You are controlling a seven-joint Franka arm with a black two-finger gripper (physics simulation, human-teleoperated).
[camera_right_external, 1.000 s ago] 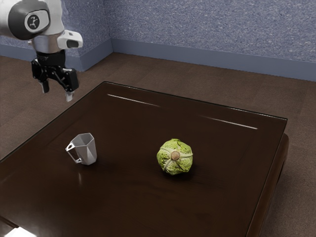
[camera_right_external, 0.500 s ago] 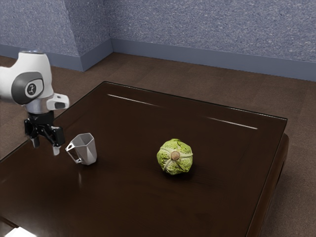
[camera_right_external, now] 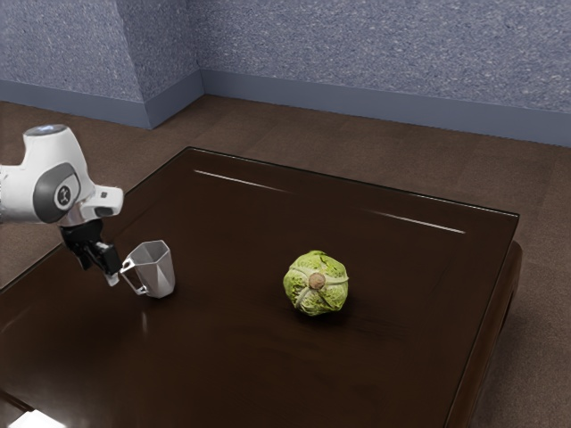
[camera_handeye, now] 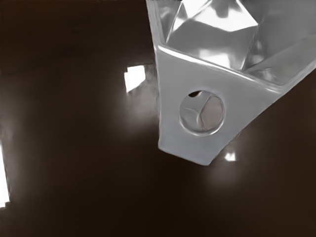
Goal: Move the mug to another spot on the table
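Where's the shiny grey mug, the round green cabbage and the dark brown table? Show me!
Shiny grey angular mug (camera_right_external: 161,270): exterior view, its faceted side wall.
Round green cabbage (camera_right_external: 315,283): exterior view, its brown stem stub.
Dark brown glossy table (camera_right_external: 401,267): exterior view, bare top beside the cabbage.

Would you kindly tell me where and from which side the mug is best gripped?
Probably the handle: a flat tab jutting from the upright mug toward the pincer, so come from the exterior view's left.
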